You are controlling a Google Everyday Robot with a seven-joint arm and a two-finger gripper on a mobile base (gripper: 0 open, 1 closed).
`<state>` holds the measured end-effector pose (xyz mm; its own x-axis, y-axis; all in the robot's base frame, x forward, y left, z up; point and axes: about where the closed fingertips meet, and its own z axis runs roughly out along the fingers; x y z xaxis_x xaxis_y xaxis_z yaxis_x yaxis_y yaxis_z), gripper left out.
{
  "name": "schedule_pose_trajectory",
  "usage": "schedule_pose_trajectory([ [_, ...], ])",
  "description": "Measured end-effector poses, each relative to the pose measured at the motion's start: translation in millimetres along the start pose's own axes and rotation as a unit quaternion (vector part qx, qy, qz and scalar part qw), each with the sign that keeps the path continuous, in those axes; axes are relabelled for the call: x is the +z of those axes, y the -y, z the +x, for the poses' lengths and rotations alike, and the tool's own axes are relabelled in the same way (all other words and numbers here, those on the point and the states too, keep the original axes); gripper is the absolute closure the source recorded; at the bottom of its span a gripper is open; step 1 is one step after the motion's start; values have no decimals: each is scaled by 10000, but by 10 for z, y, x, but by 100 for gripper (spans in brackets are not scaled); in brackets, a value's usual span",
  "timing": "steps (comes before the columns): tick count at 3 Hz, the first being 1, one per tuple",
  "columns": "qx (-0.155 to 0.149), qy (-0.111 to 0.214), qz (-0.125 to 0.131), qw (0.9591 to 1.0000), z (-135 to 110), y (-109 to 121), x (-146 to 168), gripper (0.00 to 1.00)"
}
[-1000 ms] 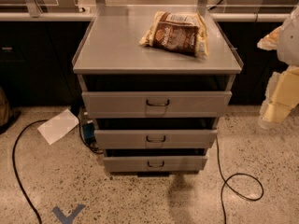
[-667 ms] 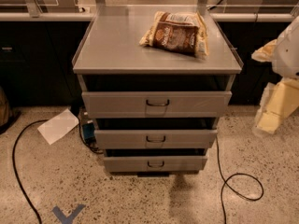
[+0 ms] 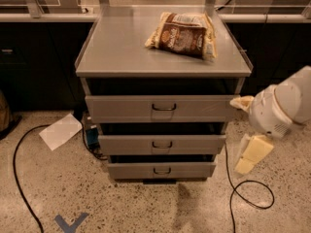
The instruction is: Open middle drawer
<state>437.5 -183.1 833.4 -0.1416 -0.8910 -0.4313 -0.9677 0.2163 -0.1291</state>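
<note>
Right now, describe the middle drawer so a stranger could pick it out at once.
Find the grey cabinet with a snack bag on top; the claw hangs at its right. Three drawer fronts stack below the top. The middle drawer is the second down, narrower than the top drawer and wider than the bottom drawer.

Reads as a lab or test workshop rather than a home. Shows it in the speckled terrazzo floor marked with a blue tape cross, loose black cables trailing over it, and long dark benches with pale tops behind a freestanding grey metal drawer cabinet. Also houses a robot's cream-and-white gripper, low to the right of that cabinet.
</note>
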Motion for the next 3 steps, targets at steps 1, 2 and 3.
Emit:
schedule_pose_trajectory([
  [1,-13,357,174,9992,132,9,614,0],
  [2,-14,358,173,9992,131,9,615,0],
  [3,-30,573,91,9983,148,55,865,0],
])
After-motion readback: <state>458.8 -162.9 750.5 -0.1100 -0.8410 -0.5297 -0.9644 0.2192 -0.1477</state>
